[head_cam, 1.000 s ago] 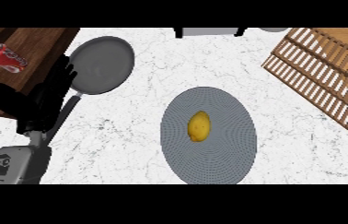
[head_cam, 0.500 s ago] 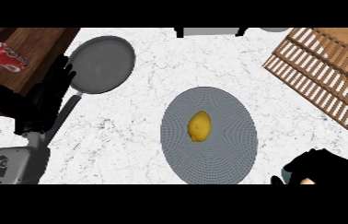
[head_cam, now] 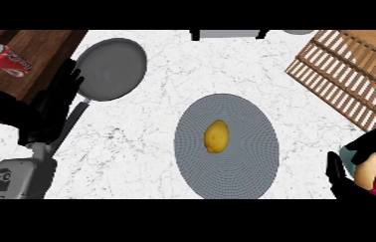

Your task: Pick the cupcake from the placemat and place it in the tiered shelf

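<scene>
Yellow lemon [head_cam: 216,136] sits at centre of round grey placemat [head_cam: 226,146] on white marble desk [head_cam: 183,76], untouched. Wooden tiered shelf [head_cam: 339,71] up-right of placemat. Right robot hand [head_cam: 354,169] at frame edge, right of placemat, now higher and farther from it than half second ago; fingers apparently curled, holding cupcake, partly cropped. Left robot hand [head_cam: 51,106] left of placemat, fingers straight, unmoved, overlapping grey pan [head_cam: 110,69] handle.

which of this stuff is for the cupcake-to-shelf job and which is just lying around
For the job:
cupcake, in the right hand
shelf
right hand, lower right

Lying about:
lemon, on the placemat
pan
can
left hand, resting at left
</scene>
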### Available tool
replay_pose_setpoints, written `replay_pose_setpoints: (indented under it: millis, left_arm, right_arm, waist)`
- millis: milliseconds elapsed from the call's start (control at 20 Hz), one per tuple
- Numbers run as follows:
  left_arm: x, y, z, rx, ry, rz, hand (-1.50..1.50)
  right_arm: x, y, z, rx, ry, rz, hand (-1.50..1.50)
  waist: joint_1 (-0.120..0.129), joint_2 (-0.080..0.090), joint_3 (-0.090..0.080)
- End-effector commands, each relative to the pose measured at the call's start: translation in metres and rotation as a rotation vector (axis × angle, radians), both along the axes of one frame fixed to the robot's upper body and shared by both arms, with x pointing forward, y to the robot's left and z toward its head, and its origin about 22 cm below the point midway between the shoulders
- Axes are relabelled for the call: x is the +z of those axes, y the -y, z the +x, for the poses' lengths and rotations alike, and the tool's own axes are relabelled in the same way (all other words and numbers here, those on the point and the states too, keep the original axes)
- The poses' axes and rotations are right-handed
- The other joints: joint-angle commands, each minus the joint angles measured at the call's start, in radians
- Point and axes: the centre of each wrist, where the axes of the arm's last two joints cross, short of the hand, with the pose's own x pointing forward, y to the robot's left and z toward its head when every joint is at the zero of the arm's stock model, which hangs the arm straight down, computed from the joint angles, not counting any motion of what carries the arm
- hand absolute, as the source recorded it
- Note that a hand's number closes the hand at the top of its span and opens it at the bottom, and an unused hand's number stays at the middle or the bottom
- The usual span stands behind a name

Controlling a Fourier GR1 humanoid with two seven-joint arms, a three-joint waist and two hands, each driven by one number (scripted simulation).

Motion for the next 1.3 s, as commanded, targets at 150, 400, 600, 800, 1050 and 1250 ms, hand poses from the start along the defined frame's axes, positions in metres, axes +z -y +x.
replay_pose_setpoints:
  millis: [150, 400, 600, 800, 1050, 1250]
  left_arm:
    - [0.007, 0.001, 0.0, 0.007, 0.013, 0.001, 0.0]
    - [-0.019, -0.004, -0.013, -0.001, -0.002, -0.005, 0.0]
    - [0.004, 0.0, 0.0, -0.032, -0.014, -0.014, 0.0]
    - [0.011, -0.002, 0.01, -0.005, 0.01, 0.008, 0.0]
    - [-0.01, 0.026, 0.014, -0.037, 0.012, 0.002, 0.0]
    - [-0.003, 0.011, 0.013, -0.051, -0.002, -0.005, 0.0]
  right_arm:
    - [0.046, 0.052, 0.019, -0.009, -0.02, 0.261, 1.5]
    - [0.067, 0.132, 0.035, -0.002, -0.034, 0.313, 1.5]
    - [0.085, 0.205, 0.038, -0.005, -0.035, 0.33, 1.5]
    - [0.09, 0.243, 0.034, 0.026, -0.057, 0.329, 1.5]
    - [0.07, 0.29, 0.043, -0.005, -0.08, 0.31, 1.5]
    - [0.067, 0.298, 0.05, -0.174, -0.105, 0.394, 1.5]
  waist:
    - [0.005, -0.002, 0.003]
    - [0.006, -0.001, 0.002]
    - [0.027, 0.004, 0.002]
    - [0.028, 0.002, -0.001]
    - [0.04, 0.007, -0.001]
    - [0.042, 0.006, -0.002]
